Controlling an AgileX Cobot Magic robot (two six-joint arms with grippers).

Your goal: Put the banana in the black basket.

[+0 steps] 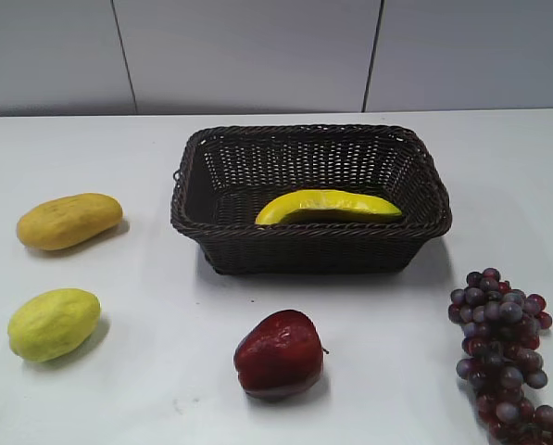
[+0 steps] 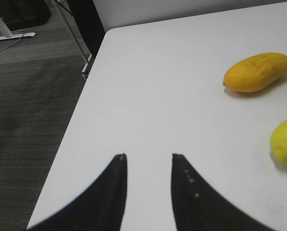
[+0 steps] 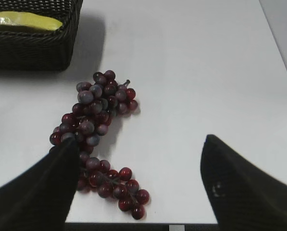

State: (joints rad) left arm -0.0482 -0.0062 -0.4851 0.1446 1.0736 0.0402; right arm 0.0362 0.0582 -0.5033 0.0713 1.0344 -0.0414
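Observation:
The banana (image 1: 327,206) lies inside the black basket (image 1: 310,247) on the white table, resting along its front wall. A bit of the banana (image 3: 23,21) and the basket's corner (image 3: 35,48) also show at the top left of the right wrist view. My left gripper (image 2: 148,156) is open and empty above the table's left edge. My right gripper (image 3: 141,142) is open wide and empty above the table's front right corner. Neither gripper shows in the exterior view.
An orange-yellow oval fruit (image 1: 69,221) (image 2: 258,72) and a yellow-green lemon-like fruit (image 1: 54,323) (image 2: 285,142) lie at the left. A red apple (image 1: 279,354) sits in front of the basket. A bunch of purple grapes (image 1: 506,348) (image 3: 95,120) lies at the right, partly under my right gripper's left finger.

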